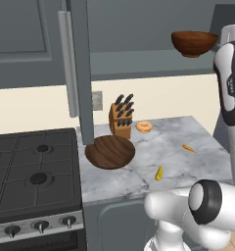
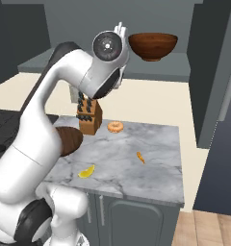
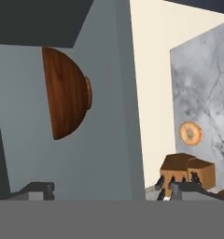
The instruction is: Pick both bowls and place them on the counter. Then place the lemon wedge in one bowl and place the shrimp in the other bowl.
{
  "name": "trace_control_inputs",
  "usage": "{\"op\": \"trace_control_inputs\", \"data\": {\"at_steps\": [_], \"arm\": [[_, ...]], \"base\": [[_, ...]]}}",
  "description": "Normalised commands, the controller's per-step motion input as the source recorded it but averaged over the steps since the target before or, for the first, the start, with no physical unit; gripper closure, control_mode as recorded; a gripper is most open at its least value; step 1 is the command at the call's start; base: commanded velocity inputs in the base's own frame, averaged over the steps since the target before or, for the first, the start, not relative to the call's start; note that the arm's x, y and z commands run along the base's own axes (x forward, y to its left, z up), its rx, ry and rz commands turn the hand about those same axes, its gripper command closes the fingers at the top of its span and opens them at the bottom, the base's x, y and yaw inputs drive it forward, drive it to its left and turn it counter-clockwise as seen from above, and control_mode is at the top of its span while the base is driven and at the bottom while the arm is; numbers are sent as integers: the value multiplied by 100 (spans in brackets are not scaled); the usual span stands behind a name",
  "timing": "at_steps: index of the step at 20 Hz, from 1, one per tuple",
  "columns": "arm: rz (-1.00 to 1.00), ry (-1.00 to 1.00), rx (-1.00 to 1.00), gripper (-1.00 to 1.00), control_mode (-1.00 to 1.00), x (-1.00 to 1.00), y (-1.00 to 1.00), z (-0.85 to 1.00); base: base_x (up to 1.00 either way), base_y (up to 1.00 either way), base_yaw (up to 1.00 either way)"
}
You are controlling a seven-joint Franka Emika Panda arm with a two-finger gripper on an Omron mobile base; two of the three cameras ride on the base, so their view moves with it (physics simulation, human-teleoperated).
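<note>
Grey kitchen, cream backsplash; marbled counter (image 1: 173, 147) beside the black stove (image 1: 31, 171), its free edges at the front and right dropping to the floor.

Wide dark bowl (image 1: 110, 152) already down on the counter at 9 o'clock of the slab, close to the stove seam and the open cabinet door (image 1: 80, 68). Knife block (image 1: 121, 117) just behind it at 12.

Smaller reddish bowl (image 1: 194, 43) up in the cabinet, on its shelf (image 2: 112, 67), apparently untouched. Hand (image 3: 101, 192) raised near it, fingers spread wide, nothing between them; bowl at 10 o'clock in hand view, seen side-on.

Step in hand, by judgement: fetch the reddish bowl. Best to take the rim between the fingers, lift straight clear of the shelf before swinging down. Set-down room looks best mid-counter, toward 3 o'clock.

Donut (image 1: 144, 127) at 12 beside the block. Lemon wedge (image 1: 159, 173) at 6, near the front edge. Small orange shrimp (image 1: 188, 147) at 3; to go in a bowl later.
</note>
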Motion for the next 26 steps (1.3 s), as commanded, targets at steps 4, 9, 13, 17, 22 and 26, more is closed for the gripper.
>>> {"op": "trace_control_inputs", "data": {"at_steps": [4, 9, 13, 17, 22, 26], "arm": [[0, -1, 0, -100, -100, 38, -31, 21], [4, -2, 0, -100, -100, 44, -22, 1], [11, -8, 0, -100, -100, 45, -10, -19], [9, -1, 0, -100, -100, 54, -15, -2], [0, 0, -5, -100, -100, 37, -19, 0], [0, 0, -12, -100, -100, 31, -15, 0]], "base": [[0, 0, 0], [0, 0, 0], [0, 0, 0], [0, 0, 0], [0, 0, 0], [0, 0, 0]]}}
